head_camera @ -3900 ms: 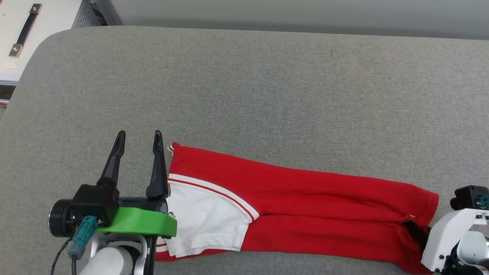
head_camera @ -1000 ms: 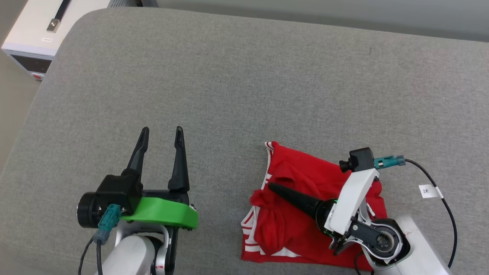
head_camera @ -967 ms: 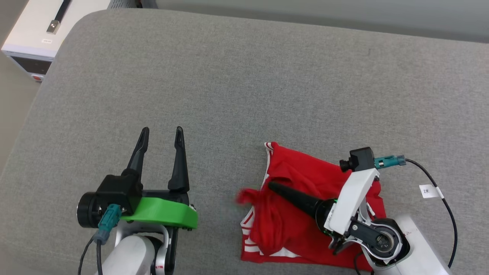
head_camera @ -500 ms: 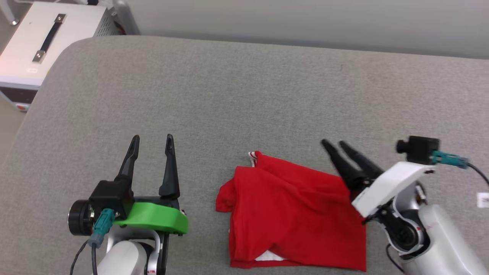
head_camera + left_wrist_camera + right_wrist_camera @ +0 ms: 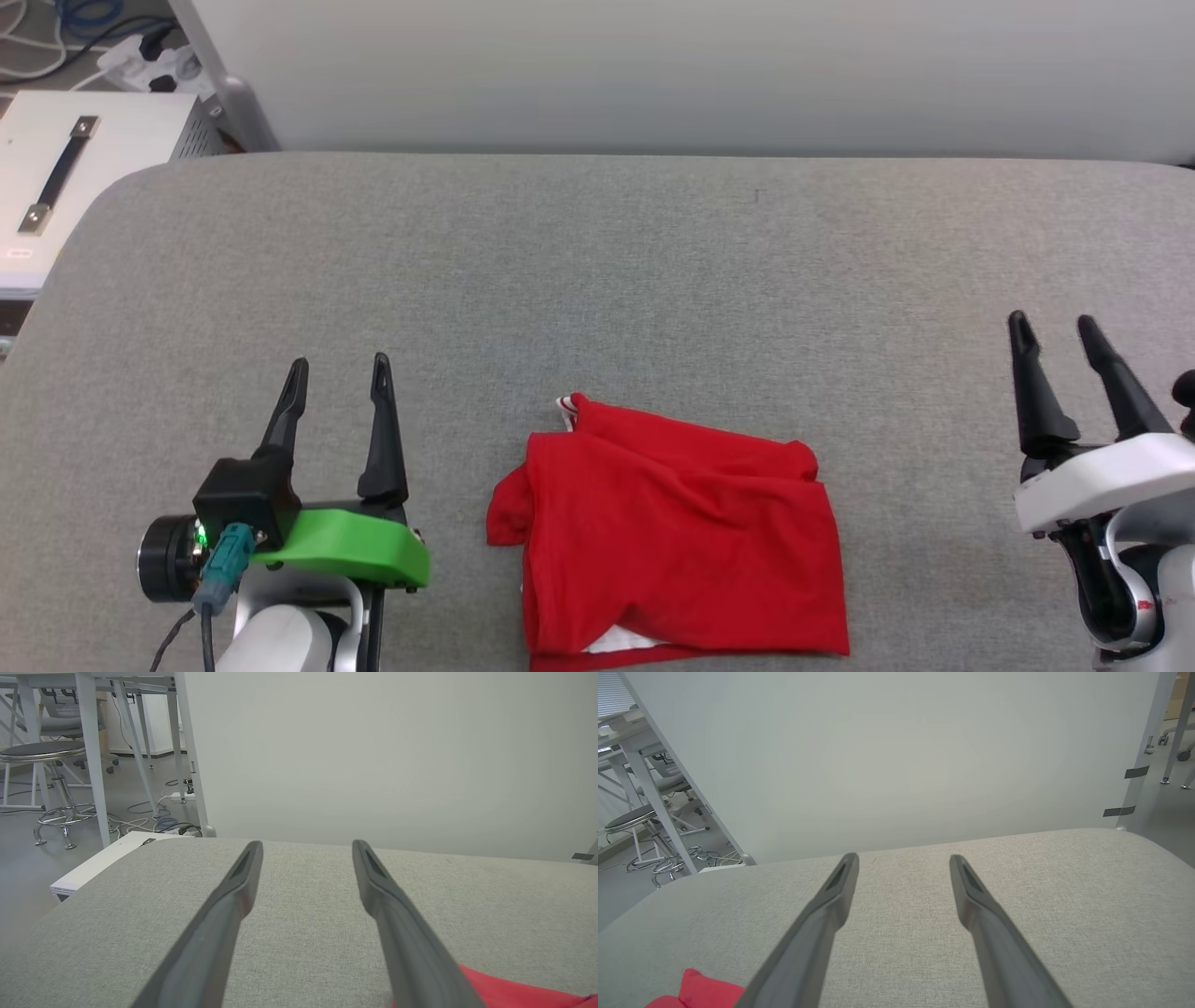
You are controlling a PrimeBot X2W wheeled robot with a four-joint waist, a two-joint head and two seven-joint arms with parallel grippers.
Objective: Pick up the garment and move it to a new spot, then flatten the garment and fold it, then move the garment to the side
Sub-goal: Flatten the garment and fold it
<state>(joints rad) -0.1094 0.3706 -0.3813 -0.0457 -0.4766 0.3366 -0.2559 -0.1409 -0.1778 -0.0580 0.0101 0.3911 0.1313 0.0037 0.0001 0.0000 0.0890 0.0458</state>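
The garment (image 5: 681, 532) lies folded on the grey worktop (image 5: 597, 280), at the near edge between the two arms and touching neither. It forms a rough, squarish packet, a little wider left to right than it is deep. Its far edge slants, nearer the robot toward the right. The cloth is plain red knit, soft and lightly creased, with a shallow ridge running across the upper part. A corner of red-and-white striped trim (image 5: 567, 403) pokes out at the far left corner. A small red lobe bulges from the left side, and a sliver of white fabric (image 5: 618, 640) peeks from under the near edge. No printing is visible.

The worktop is covered in coarse grey weave with rounded corners. The left hand (image 5: 338, 366) hovers to the garment's left, its tapered dark fingers spread and empty, pointing away from the robot. The right hand (image 5: 1052, 322) stands well off to the right, likewise spread and empty.
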